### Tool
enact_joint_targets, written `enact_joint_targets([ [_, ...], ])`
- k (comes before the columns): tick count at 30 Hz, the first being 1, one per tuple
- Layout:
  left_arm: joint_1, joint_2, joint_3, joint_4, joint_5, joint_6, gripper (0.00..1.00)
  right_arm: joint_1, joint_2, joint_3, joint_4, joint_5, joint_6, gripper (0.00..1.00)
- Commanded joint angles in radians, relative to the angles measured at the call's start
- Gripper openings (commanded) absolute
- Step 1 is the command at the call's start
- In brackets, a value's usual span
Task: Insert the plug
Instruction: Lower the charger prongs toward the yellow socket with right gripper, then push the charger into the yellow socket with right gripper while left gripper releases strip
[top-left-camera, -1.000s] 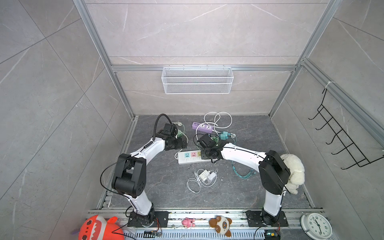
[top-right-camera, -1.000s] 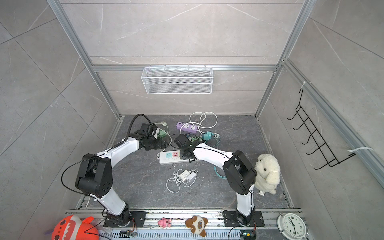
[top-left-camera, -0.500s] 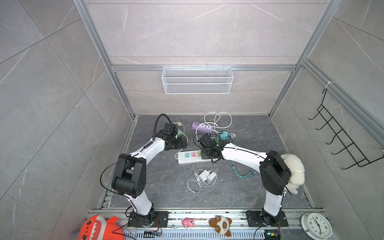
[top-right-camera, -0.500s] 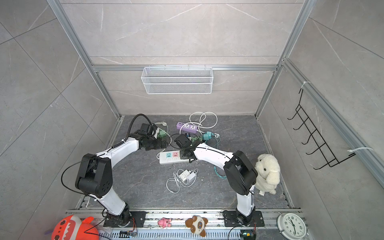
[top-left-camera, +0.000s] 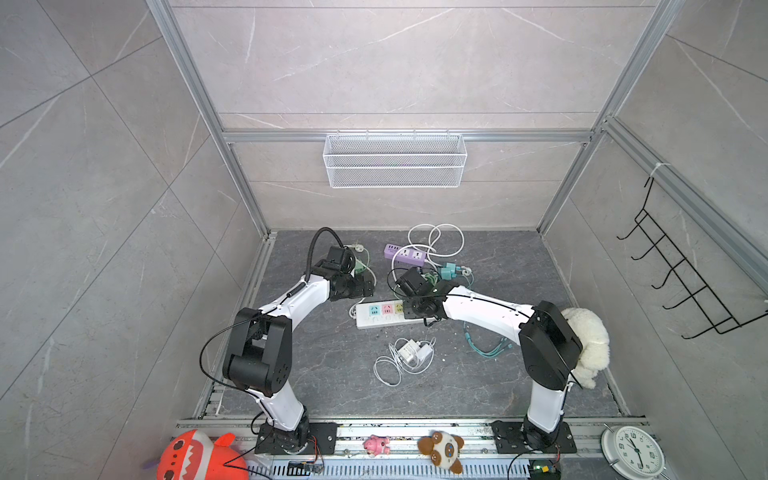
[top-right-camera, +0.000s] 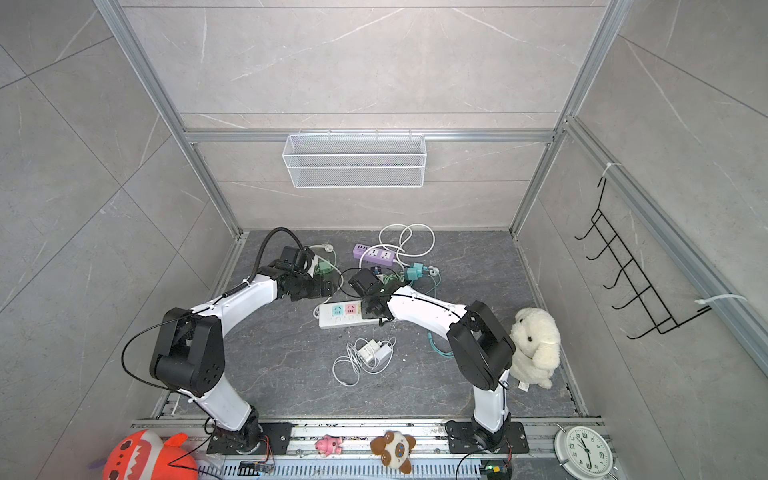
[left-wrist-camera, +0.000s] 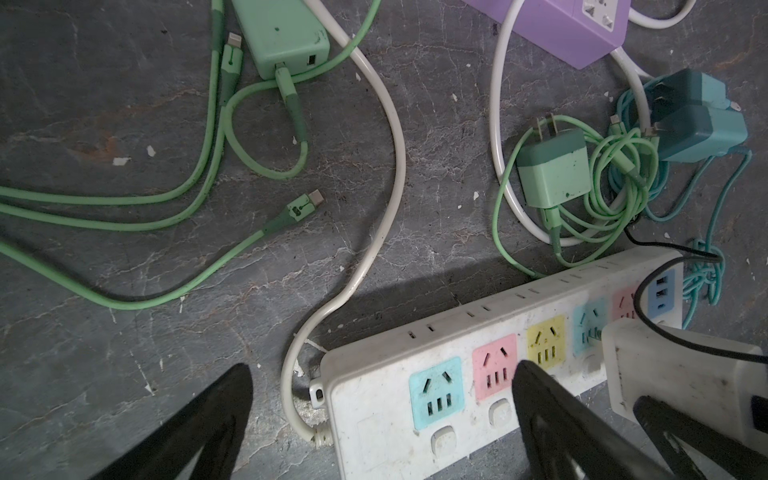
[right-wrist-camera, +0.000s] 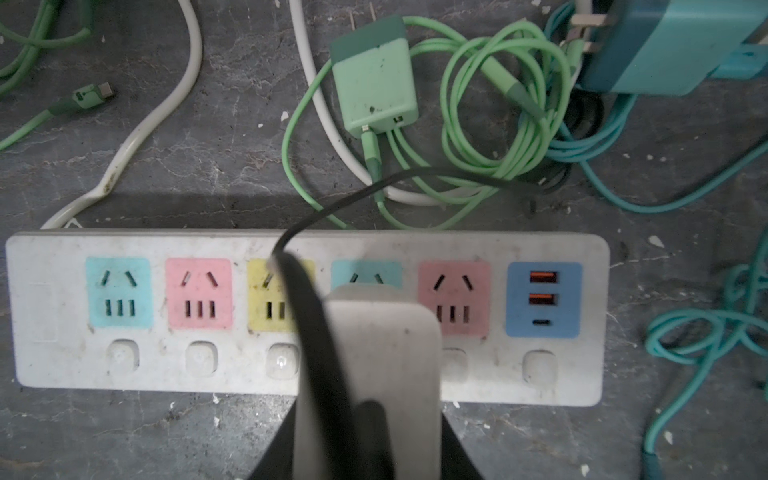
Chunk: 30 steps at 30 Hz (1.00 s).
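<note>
1. The white power strip (top-left-camera: 376, 318) lies flat on the dark tabletop (top-left-camera: 332, 382), about midway between the two arms. Its long axis runs left to right, with the cord end at the left and the blue USB block at the right.
2. From left to right its sockets are teal, pink, yellow, teal and pink.
3. The right claw (right-wrist-camera: 368, 449) is closed to a narrow gap on the white plug (right-wrist-camera: 382, 353), gripping its body by the sides.
4. The plug sits over the second teal socket, fourth from the left, and covers most of it. Its long axis runs from the claw toward the strip's face, with the front end aimed at that socket.
5. The prongs are hidden under the body, so I cannot tell whether they have entered the slots.
6. A black cable (right-wrist-camera: 353, 195) leaves the plug and crosses the strip's far edge.
7. The left claw (left-wrist-camera: 382, 368) has its jaws spread wide and holds nothing. It hangs low over the strip's left end, with one finger past the cord end above bare tabletop and the other above the pink and yellow sockets. Whether it touches the strip cannot be told.
8. Just far of the strip lies a green charger (right-wrist-camera: 374, 91) with a coiled cable, its prongs pointing away from the strip. A teal charger (right-wrist-camera: 665, 45) is to its right, and a purple power strip (top-left-camera: 405, 255) is farther back.
9. A white charger (top-left-camera: 411, 351) with a looped cable lies on the near side.
</note>
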Motion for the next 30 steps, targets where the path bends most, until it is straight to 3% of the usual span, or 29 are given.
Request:
enact_joint_targets([
  [1, 0.007, -0.046, 0.005, 0.006, 0.002, 0.006, 1.00, -0.001, 0.016, -0.012, 0.012, -0.009, 0.005, 0.07],
  [20, 0.008, -0.138, -0.042, 0.022, -0.050, 0.004, 1.00, 0.002, 0.160, 0.029, -0.131, -0.006, 0.072, 0.07],
  [30, 0.045, -0.246, -0.118, 0.039, -0.111, -0.013, 1.00, -0.027, 0.246, -0.001, -0.081, -0.068, 0.097, 0.07],
])
